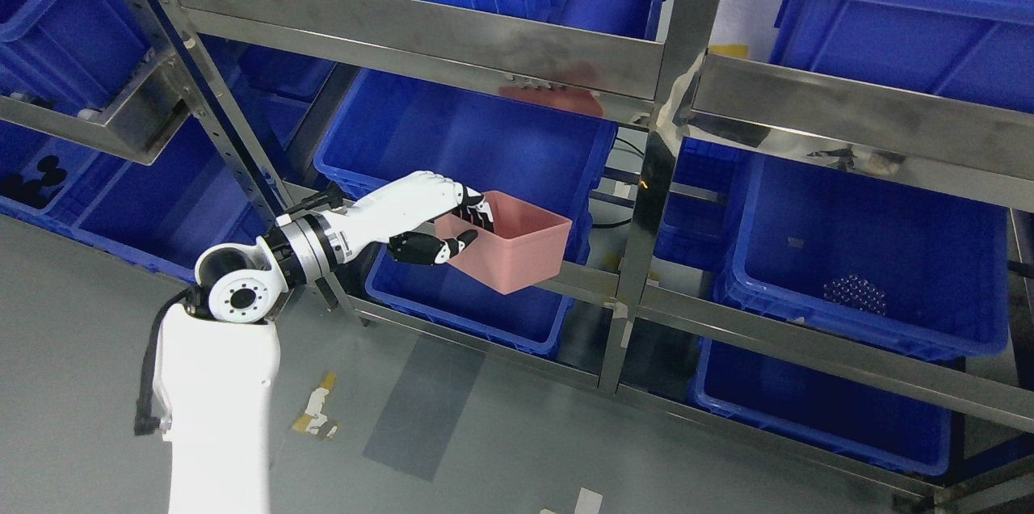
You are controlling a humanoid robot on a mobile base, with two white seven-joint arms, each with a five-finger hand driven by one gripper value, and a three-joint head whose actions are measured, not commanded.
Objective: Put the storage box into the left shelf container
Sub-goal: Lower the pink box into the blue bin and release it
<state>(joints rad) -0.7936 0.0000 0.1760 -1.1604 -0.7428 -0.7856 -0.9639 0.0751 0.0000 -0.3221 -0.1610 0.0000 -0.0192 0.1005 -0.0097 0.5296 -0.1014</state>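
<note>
- White forearm of the left arm rises from the lower left; its left hand (440,227) is clenched on the near wall of the pink storage box (517,251), fingers over the rim and thumb underneath
- Box hangs in the air, tilted, in front of the blue container (452,134) on the left shelf, at its front edge
- Good practice, I judge: level the box, lift it clear of the steel shelf rail (582,280), push inward, then let go low
</note>
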